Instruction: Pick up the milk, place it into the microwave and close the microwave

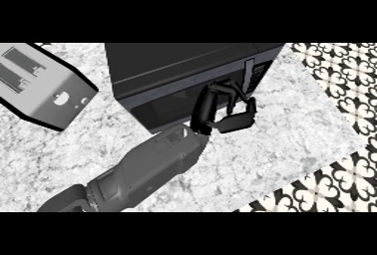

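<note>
**Entry: microwave door, closing step**

- Left hand (221, 112): reaches in on a grey forearm from the lower left. It lies against the front of the microwave (177, 64), at the end next to the control panel (256, 74). Fingers are bent and hooked at the joints against the face, curled round nothing, holding nothing.
- Right hand: not in view.
- Milk: not visible anywhere on the counter (280, 149). It is probably inside the microwave already, though the dark door (165, 107) hides the interior, so this cannot be confirmed.
- Door: looks flush with the body, or very nearly. Whether it has latched cannot be told from this steep angle.
- Toaster (44, 84): at the far left, well apart from the hand, no part in the job.
- Stage, as judged: the last one, shutting the door.
- Handling notes: push with flat fingers on the free edge beside the panel, farthest from the hinge, and straight into the front, not across it. Keep the fingers off the panel. The oven could slide back on the counter, so press evenly and stop once the door sits flush
</note>
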Motion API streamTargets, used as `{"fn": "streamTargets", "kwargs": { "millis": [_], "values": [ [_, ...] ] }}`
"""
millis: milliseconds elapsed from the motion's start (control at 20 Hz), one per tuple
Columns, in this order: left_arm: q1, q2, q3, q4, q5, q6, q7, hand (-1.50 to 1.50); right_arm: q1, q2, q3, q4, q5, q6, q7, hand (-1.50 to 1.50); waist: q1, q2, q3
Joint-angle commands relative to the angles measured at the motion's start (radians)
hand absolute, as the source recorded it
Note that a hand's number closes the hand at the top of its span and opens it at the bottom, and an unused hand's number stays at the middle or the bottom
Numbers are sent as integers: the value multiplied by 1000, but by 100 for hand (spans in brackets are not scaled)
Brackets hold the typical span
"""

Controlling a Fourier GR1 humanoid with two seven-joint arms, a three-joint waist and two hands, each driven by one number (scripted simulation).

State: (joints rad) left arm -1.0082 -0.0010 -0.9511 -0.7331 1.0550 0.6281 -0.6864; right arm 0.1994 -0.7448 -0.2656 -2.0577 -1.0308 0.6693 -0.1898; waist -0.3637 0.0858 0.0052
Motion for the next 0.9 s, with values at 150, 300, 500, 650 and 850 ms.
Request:
{"fn": "streamTargets", "kwargs": {
  "millis": [150,300,500,650,850],
  "values": [
    [0,1,9,122,56,61,66,150,8,-18,0,-17,-41,22,6,-150,22,-1,-3],
    [31,1,0,147,73,92,66,150,13,-37,-39,-9,-42,19,9,-150,41,-5,-4],
    [43,1,8,141,113,74,69,150,36,-26,-39,-22,-56,8,10,-150,67,-6,-6],
    [55,1,-3,152,125,64,59,-150,55,-41,-67,-31,-65,-2,20,-150,74,-14,-8],
    [63,1,-16,151,145,46,41,-150,84,-43,-79,-45,-85,0,26,-150,85,-20,-8]
  ]
}}
